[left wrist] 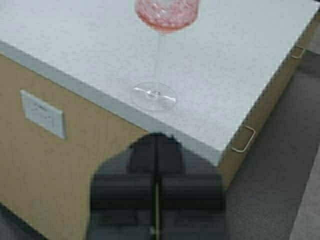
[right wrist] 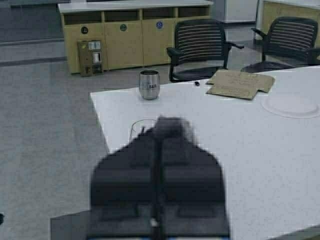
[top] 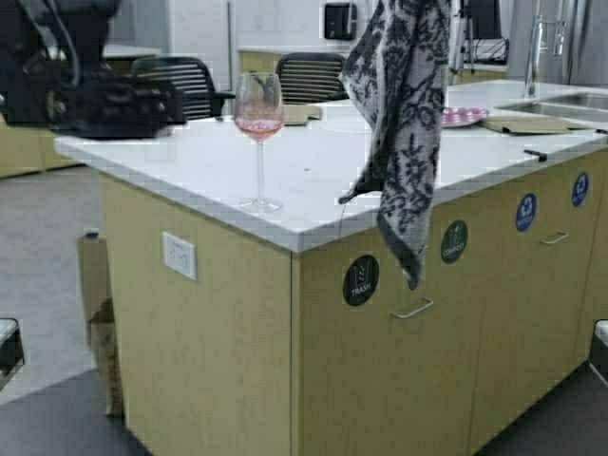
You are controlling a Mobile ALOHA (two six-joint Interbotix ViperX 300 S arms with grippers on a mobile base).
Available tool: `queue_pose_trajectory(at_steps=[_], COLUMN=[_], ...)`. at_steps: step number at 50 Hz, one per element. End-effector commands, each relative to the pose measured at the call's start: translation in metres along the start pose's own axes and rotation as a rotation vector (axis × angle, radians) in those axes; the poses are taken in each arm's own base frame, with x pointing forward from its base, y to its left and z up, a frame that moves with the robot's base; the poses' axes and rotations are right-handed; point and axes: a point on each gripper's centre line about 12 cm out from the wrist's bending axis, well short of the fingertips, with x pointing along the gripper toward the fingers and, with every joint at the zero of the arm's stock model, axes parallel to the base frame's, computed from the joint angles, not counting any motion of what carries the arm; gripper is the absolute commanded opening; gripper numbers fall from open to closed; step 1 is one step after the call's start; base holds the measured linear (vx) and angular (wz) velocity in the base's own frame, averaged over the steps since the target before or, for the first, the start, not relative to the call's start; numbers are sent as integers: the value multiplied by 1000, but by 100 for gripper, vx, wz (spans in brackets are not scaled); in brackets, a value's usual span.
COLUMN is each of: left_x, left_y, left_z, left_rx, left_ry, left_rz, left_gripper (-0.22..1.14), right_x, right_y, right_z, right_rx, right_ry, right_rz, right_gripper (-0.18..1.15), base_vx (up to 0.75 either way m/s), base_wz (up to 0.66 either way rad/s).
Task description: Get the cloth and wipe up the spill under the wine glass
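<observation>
The wine glass [top: 258, 142], with pinkish liquid in its bowl, stands on the white counter [top: 313, 161] near the front corner. The flowered cloth [top: 404, 123] hangs limp from above the picture's top, right of the glass, its lower end dangling past the counter edge. My right gripper [right wrist: 161, 131] is shut, with a dark bit of the cloth at its tips; the glass rim [right wrist: 141, 126] shows just beyond. My left gripper [left wrist: 156, 142] is shut and empty, off the counter edge facing the glass foot [left wrist: 153, 95]. I cannot make out any spill.
A steel mug [right wrist: 149, 84], flat cardboard [right wrist: 240, 82] and a pale plate [right wrist: 290, 106] lie farther back on the counter. A sink [top: 560, 100] is at the far right. Chairs [top: 190, 81] stand behind. The cabinet front carries handles [top: 413, 309].
</observation>
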Motion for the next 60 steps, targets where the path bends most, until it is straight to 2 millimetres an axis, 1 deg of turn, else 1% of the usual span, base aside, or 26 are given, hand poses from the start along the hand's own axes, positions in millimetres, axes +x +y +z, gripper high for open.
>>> queue_pose_trajectory(at_steps=[1, 12, 18, 22, 27, 33, 40, 45, 47, 52, 60], left_x=[13, 28, 40, 46, 50, 53, 56, 57, 58, 64, 80], left_y=[-5, -4, -5, -7, -9, -8, -6, -6, -5, -5, -4], left_z=[-5, -26, -38, -49, -61, -74, -91, -98, -99, -105, -112], left_rx=[9, 13, 19, 25, 27, 34, 96, 125, 129, 128, 126], left_ry=[-34, -93, -130, -146, -169, -188, -191, -199, -204, -207, -230], left_rz=[-27, -44, -68, -94, -123, -123, -119, -117, -115, -117, -118], left_gripper=[3, 4, 10, 20, 35, 56, 84, 97, 99, 99, 99], right_x=[4, 7, 10, 13, 15, 17, 19, 20, 21, 22, 23], right_y=[-1, -1, -1, -1, -1, -1, -1, -1, -1, -1, -1], right_z=[13, 13, 8, 2, -5, -10, -15, -20, -20, -22, -26], right_rx=[0, -1, -2, -1, -1, -1, -2, 0, 0, -1, -1], right_ry=[-46, -51, -38, -21, 0, 15, 31, 43, 44, 49, 63], right_rz=[-3, -4, -4, -4, -4, -4, -4, -4, -4, -4, -5], right_gripper=[7, 7, 7, 7, 7, 7, 7, 7, 7, 7, 7], base_vx=[18, 18, 17, 17, 16, 15, 14, 13, 12, 11, 9], base_wz=[2, 1, -1, -4, -5, -4, -3, -3, -3, -2, -1])
